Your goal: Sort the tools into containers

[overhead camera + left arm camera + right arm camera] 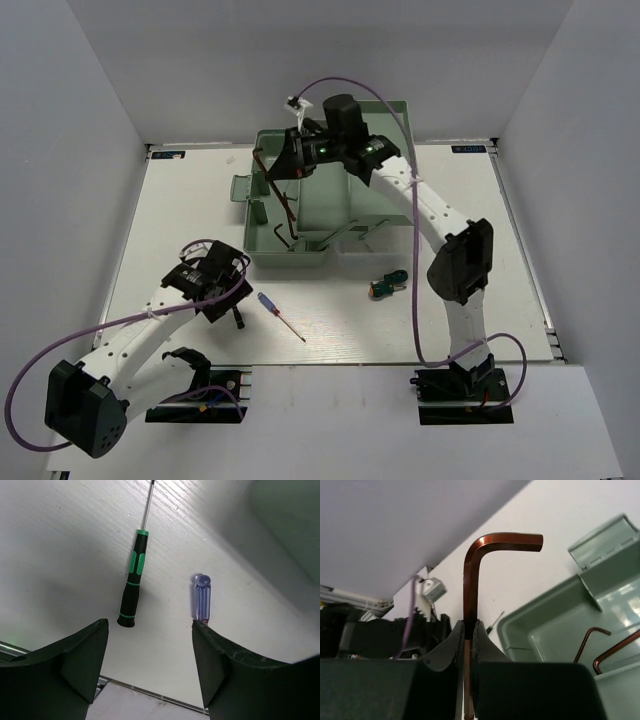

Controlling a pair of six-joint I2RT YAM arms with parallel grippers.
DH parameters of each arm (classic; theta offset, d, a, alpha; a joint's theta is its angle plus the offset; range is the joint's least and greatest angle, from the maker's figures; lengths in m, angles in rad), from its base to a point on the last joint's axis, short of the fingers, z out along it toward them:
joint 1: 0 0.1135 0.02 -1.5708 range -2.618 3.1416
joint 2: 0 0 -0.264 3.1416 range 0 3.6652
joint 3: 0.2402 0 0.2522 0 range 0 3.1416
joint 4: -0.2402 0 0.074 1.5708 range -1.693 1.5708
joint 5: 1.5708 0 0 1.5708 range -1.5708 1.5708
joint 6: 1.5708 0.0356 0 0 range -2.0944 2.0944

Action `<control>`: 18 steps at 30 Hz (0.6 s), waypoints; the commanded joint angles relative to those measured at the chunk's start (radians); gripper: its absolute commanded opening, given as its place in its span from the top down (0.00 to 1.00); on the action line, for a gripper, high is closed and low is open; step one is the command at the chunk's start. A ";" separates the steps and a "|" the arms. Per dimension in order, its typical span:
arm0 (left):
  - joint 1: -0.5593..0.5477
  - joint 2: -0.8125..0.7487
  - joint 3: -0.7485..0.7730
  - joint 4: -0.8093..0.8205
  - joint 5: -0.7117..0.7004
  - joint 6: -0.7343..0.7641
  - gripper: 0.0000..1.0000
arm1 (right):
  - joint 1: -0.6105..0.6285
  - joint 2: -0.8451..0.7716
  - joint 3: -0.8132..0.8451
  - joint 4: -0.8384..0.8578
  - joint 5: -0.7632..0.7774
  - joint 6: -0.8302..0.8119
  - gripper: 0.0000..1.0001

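Observation:
My right gripper (468,625) is shut on a reddish-brown L-shaped hex key (470,575), held upright with its bent end pointing right. In the top view the right gripper (296,155) hovers over the left end of the mint-green toolbox (262,255). Two more hex keys (592,640) lie in its tray (545,635). My left gripper (150,625) is open above the table, nothing between its fingers. Just beyond it lie a black-and-green screwdriver (131,587) and a blue-handled screwdriver (202,597), whose handle end is next to the right fingertip. In the top view the left gripper (233,296) sits left of the blue-handled screwdriver (268,303).
A stubby green-and-orange screwdriver (385,286) lies on the table right of the toolbox's front edge. The toolbox's small side lid (602,550) stands open at its left end. White walls close in the table on three sides.

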 commanded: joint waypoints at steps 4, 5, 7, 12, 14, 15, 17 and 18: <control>0.018 0.016 -0.032 0.056 -0.039 -0.024 0.25 | 0.006 0.073 0.010 -0.050 0.203 -0.016 1.00; 0.018 0.016 -0.044 0.056 -0.039 -0.024 0.25 | 0.011 0.079 0.009 -0.069 0.255 -0.018 1.00; 0.027 0.027 -0.055 0.067 -0.048 -0.015 0.27 | 0.021 0.103 -0.003 -0.073 0.318 -0.031 1.00; 0.045 0.053 -0.074 0.088 -0.066 0.016 0.28 | 0.037 0.159 0.013 -0.068 0.415 -0.042 1.00; 0.045 0.067 -0.074 0.107 -0.075 0.025 0.29 | 0.047 0.174 0.026 -0.070 0.433 -0.054 1.00; 0.056 0.079 -0.074 0.119 -0.075 0.039 0.30 | 0.052 0.177 0.029 -0.076 0.442 -0.056 1.00; 0.056 0.103 -0.083 0.156 -0.075 0.061 0.32 | 0.064 0.179 0.035 -0.086 0.464 -0.068 1.00; 0.056 0.104 -0.092 0.156 -0.075 0.073 0.32 | 0.066 0.179 0.035 -0.086 0.470 -0.073 1.00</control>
